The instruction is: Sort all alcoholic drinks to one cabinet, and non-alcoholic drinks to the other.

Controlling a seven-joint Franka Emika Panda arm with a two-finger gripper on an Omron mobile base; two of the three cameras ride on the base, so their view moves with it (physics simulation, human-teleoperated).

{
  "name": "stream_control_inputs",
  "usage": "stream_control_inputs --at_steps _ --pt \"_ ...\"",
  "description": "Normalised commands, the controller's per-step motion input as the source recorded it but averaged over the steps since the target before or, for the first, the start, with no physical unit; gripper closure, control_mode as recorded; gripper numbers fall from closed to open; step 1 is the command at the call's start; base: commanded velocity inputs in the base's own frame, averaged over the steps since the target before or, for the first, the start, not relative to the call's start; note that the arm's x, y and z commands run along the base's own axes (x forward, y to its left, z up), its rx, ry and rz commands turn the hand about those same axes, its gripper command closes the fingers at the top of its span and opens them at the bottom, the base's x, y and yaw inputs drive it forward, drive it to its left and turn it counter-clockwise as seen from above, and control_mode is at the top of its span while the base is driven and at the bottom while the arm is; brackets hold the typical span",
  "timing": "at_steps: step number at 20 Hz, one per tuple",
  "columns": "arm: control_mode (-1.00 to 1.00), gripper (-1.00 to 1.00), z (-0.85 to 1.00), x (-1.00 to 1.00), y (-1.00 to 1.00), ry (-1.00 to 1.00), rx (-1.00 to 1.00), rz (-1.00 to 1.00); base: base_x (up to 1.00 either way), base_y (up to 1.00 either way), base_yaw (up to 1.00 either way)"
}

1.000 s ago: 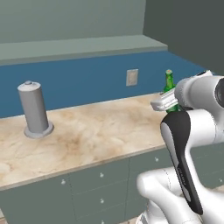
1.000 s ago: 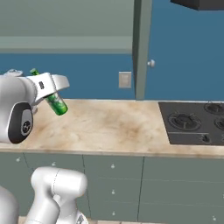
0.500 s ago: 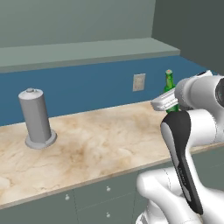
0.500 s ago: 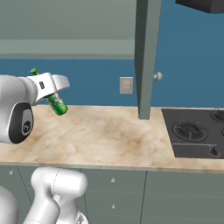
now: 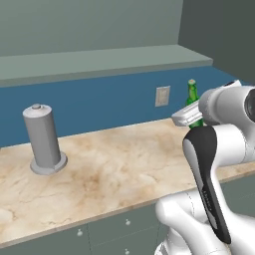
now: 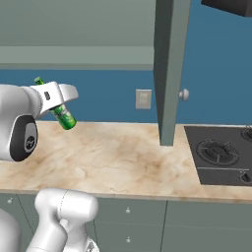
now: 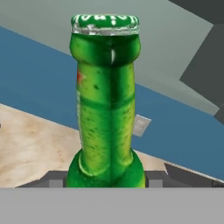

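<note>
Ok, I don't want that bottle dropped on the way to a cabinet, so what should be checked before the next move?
1. Gripper shut on the slim green glass bottle: ok.
2. Bottle clear of the beige marble counter: ok, it hangs above it.
3. Bottle upright: not ok, tilted in the right base view.
4. Cap on: ok, seen in the hand view.
5. Grey-green cabinet door open: ok, it stands edge-on.
6. Free space on the cabinet shelf: cannot tell.
</note>
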Motion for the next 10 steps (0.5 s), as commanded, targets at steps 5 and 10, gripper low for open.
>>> stream_control_inputs --at_steps 5,10 --pt "1.0 1.0 0.0 0.0 0.0 0.0 0.0 0.0 0.12 0.26 0.03" --pt "1.0 1.0 0.0 0.0 0.0 0.0 0.0 0.0 0.12 0.24 0.02"
